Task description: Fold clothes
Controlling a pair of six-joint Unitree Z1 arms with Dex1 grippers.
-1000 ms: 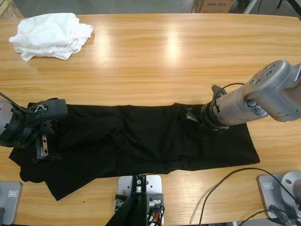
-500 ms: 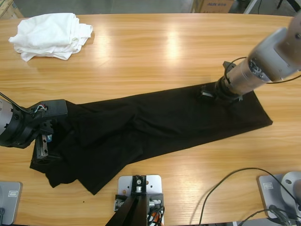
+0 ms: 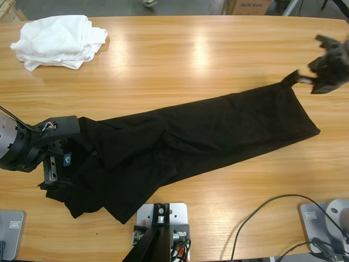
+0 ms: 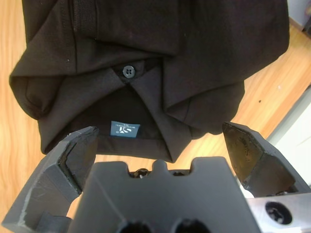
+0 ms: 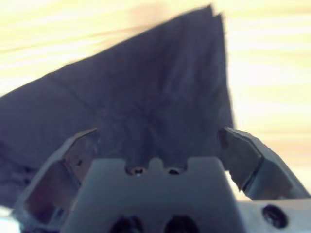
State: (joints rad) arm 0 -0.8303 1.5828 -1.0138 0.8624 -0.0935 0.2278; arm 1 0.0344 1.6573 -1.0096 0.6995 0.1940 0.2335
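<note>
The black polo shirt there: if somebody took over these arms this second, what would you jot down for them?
Left pincer: open, at the collar end of the black polo shirt, holding nothing.
Right pincer: open, at the shirt's far corner near the table edge, holding nothing.
Shirt: lies as a long, creased diagonal strip across the table; collar, one button and neck label show.
White garments: bundled in a far corner, untouched.
Done: the shirt looks folded lengthwise. Left: fold it shorter, then probably the white bundle.
</note>
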